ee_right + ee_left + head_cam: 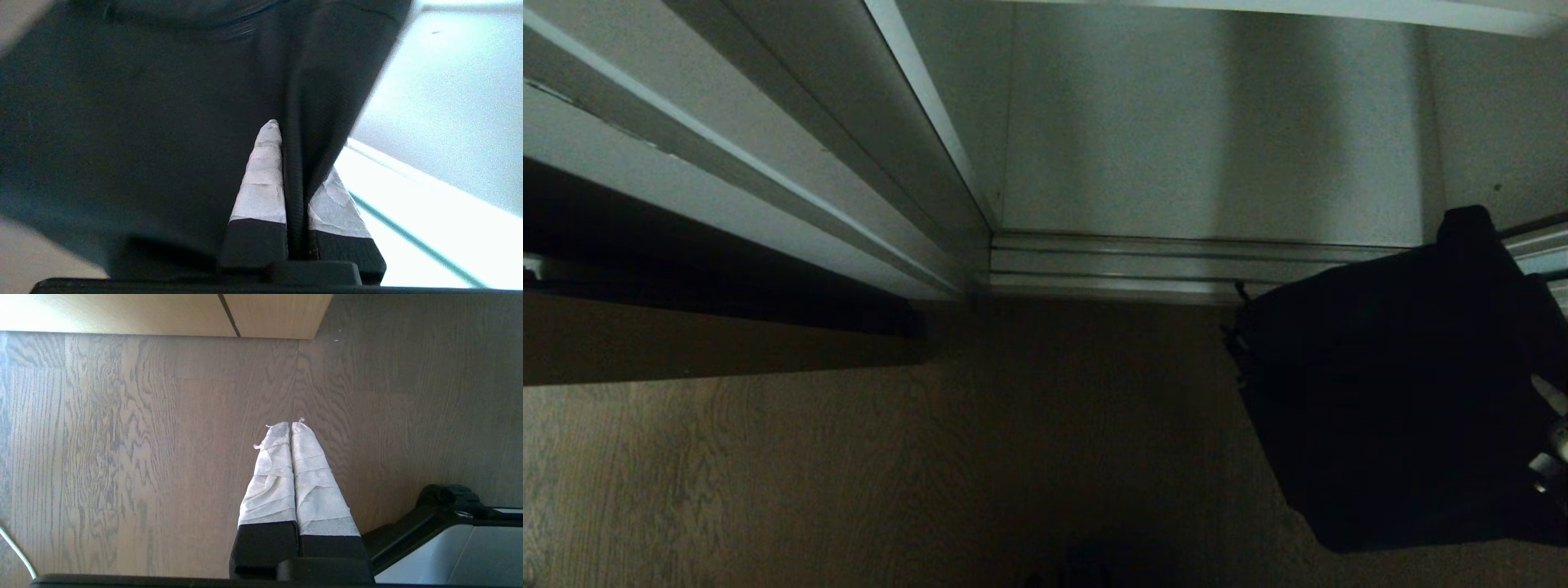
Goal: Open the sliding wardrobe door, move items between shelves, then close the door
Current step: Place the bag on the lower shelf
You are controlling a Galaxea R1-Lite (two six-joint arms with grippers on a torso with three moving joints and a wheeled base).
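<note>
A black fabric bag (1388, 408) hangs at the right of the head view, over the wooden floor just in front of the wardrobe's track. My right gripper (291, 141) is shut on a fold of the bag (143, 122); only a sliver of the gripper (1547, 461) shows at that view's right edge. The sliding wardrobe door (792, 122) stands pushed to the left, its silver frame running diagonally. Behind the track lies a wide grey-white shelf (1176, 139), bare. My left gripper (291, 425) is parked over the floor, shut and empty.
The silver bottom track (1135, 265) crosses in front of the shelf. Wood-grain floor (931, 474) fills the foreground. A tan wooden panel (143, 312) and part of the robot's base (449, 547) show in the left wrist view.
</note>
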